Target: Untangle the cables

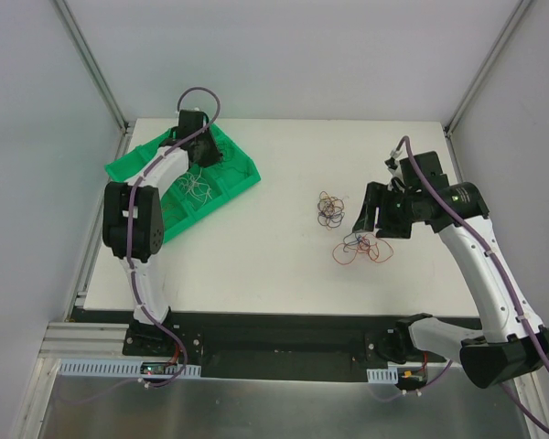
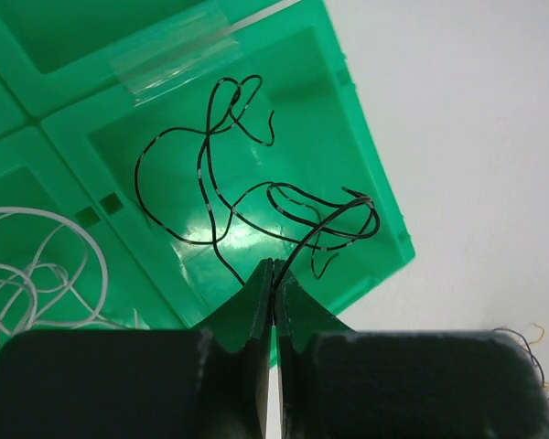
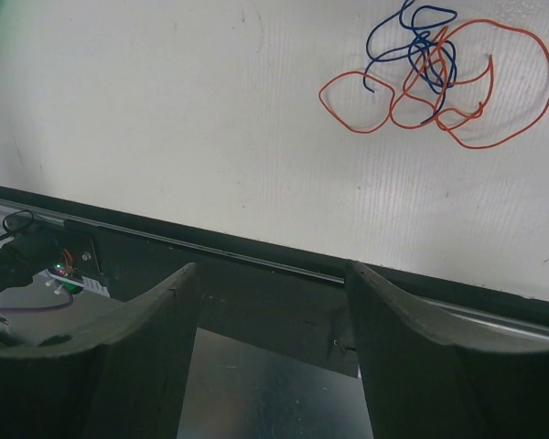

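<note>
My left gripper is shut on a thin black cable and holds one end above a compartment of the green tray; the rest of the cable lies looped in that compartment. In the top view this gripper is over the tray's far end. A white cable lies in the adjoining compartment. A red and blue clump lies on the table, beside the open, empty right gripper, which hangs near it. A brown and orange clump lies just left of that gripper.
The red and blue clump also shows in the top view. The table's front edge with a black rail runs under the right gripper. Grey walls and metal posts close the table's back and sides.
</note>
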You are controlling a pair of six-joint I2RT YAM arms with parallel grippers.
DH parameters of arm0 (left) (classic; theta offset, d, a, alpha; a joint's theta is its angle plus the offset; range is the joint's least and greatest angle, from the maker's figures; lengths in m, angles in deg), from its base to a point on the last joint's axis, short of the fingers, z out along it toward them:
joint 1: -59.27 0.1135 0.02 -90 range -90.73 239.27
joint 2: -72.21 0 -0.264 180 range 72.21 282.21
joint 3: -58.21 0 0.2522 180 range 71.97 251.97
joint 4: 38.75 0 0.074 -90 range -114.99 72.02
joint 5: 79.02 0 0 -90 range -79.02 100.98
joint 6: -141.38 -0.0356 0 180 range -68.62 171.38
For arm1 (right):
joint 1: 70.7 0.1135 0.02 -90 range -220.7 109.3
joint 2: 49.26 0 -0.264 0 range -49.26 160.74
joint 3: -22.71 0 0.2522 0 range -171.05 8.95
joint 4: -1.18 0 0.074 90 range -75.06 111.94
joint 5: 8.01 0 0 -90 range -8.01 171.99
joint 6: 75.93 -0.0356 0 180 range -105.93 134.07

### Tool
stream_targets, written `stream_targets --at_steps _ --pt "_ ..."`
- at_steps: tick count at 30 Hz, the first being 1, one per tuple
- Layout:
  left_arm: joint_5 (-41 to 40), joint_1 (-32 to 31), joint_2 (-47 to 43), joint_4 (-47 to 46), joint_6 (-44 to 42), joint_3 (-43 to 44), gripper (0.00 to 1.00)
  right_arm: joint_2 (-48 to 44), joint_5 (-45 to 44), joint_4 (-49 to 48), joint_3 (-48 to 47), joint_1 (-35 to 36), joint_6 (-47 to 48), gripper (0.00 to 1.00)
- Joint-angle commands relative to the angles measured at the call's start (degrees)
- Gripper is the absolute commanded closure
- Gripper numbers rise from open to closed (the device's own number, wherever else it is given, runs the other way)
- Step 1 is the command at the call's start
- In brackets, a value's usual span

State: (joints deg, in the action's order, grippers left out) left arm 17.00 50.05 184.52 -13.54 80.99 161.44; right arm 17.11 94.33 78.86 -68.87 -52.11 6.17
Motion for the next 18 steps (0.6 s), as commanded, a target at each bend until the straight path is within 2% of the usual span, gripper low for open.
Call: stream_targets --at_steps 1,7,14,16,18 --pt "2.15 0.86 2.64 -1.07 4.32 3.34 1.00 -1.41 -0.13 2.52 -0.31 -0.40 -0.54 0.34" --pt "5.05 0.86 5.99 -0.02 5.20 6.06 1.00 -1.24 -0.12 2.00 0.39 -0.48 -0.27 0.34" --pt "4.35 1.04 -3.14 1.65 3.80 3.26 0.56 0.69 0.58 1.91 -1.28 -1.01 0.78 0.34" --pt "3.74 1.04 -6.91 1.74 3.18 1.85 0.50 1.74 1.46 1.38 -0.84 -1.45 0.61 0.34" --pt "4.26 1.04 -10.25 1.83 2.39 0.45 0.47 2.88 2.16 0.34 0.38 -1.89 0.34 0.34"
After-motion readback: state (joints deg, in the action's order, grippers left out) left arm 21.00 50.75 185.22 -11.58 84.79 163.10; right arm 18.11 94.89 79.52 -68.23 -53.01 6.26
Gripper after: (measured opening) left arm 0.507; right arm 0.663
